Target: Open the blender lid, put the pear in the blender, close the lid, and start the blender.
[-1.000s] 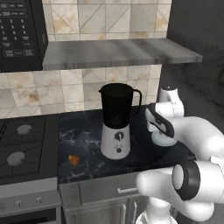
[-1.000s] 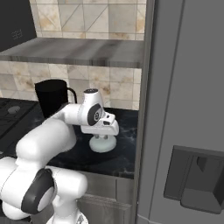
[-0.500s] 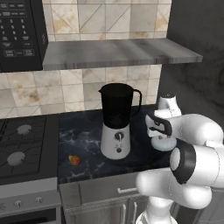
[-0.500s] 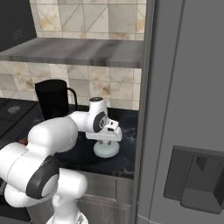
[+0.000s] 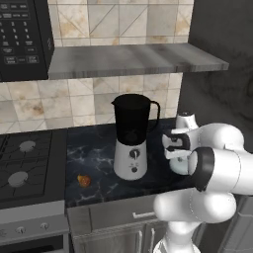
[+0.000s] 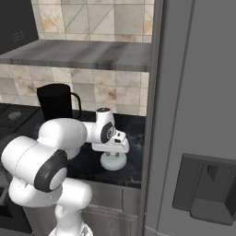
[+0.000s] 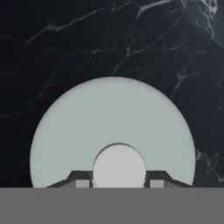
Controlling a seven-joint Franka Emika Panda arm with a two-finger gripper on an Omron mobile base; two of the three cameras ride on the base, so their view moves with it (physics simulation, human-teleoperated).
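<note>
Now hand [image 7: 119, 183] clamped on blender lid [image 7: 87, 127] knob, lid on counter [image 7: 65, 43].

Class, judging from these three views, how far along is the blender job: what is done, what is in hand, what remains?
Done: the round pale blue-white lid is off the dark-jarred blender, down on the black marble counter. In hand: the gripper jaws sit either side of its knob. Left: the small orange pear, closing, starting.

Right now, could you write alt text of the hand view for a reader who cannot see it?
The end effector grips the knob of the pale blender lid, seen from above. The lid lies on a black marbled counter.
</note>
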